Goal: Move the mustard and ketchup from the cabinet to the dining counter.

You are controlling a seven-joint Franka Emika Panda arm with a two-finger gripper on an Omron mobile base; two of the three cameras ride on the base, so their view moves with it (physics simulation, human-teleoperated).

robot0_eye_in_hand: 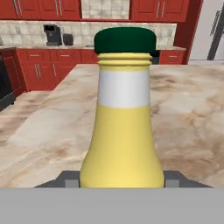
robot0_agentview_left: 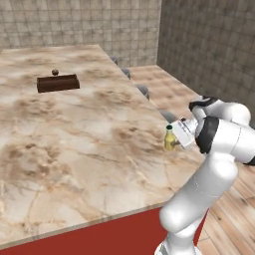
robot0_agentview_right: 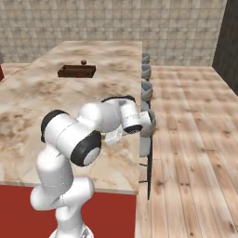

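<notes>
The table (robot0_agentview_left: 74, 144) is a very large marbled beige-brown stone top on a red base, and it takes most of both base views. Behind it stand walls of grey-beige tiles (robot0_agentview_left: 99, 20), and on the right side a wooden plank floor (robot0_agentview_right: 190, 139) runs along the table. A row of grey stools (robot0_agentview_right: 146, 88) stands at the table's right edge. In the hand view, across the table, there are red base cupboards (robot0_eye_in_hand: 39, 65) and red wall cabinets (robot0_eye_in_hand: 39, 6) with silver handles, and a dark coffee machine (robot0_eye_in_hand: 52, 35) stands on the far worktop.

Far on the table lies a dark brown tray (robot0_agentview_left: 58, 83), with a small dark round thing (robot0_agentview_left: 55, 71) just behind it.

The white arm (robot0_agentview_left: 209, 179) rises at the near right corner of the table and bends forward, with the hand turned inward across the table. The jaws pinch the mustard (robot0_agentview_left: 170, 138) low on its yellow body, from both sides. The bottle is upright, green cap (robot0_eye_in_hand: 125, 40) on top, with a white band below the neck. It is over the tabletop, inside the right edge, near the front corner; I cannot tell if its bottom touches the stone
</notes>
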